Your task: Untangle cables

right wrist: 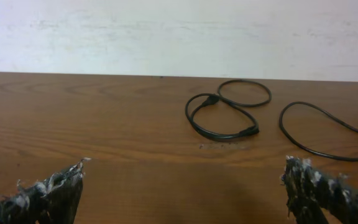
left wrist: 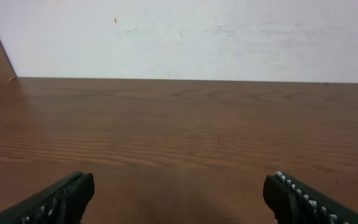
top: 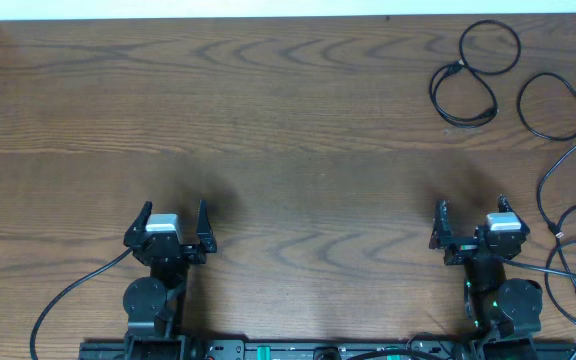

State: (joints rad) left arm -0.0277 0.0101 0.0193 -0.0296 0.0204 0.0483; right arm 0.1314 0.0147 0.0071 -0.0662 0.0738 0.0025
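Wide-spread right hand [right wrist: 185,168] over wooden table [right wrist: 104,118], looped black cables [right wrist: 213,98] beyond, untouched.

Three thin, glossy black cables lie loose and flat, none knotted to another, ahead and right of the right pincer [top: 472,210]. The figure-eight cable [top: 455,68] lies farthest ahead. Just right of it, the second cable [top: 521,105] forms an open loop. The third cable [top: 541,192] snakes along the pincer's right side.

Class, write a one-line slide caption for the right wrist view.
Open right hand faces black cables lying looped on the wooden table ahead.
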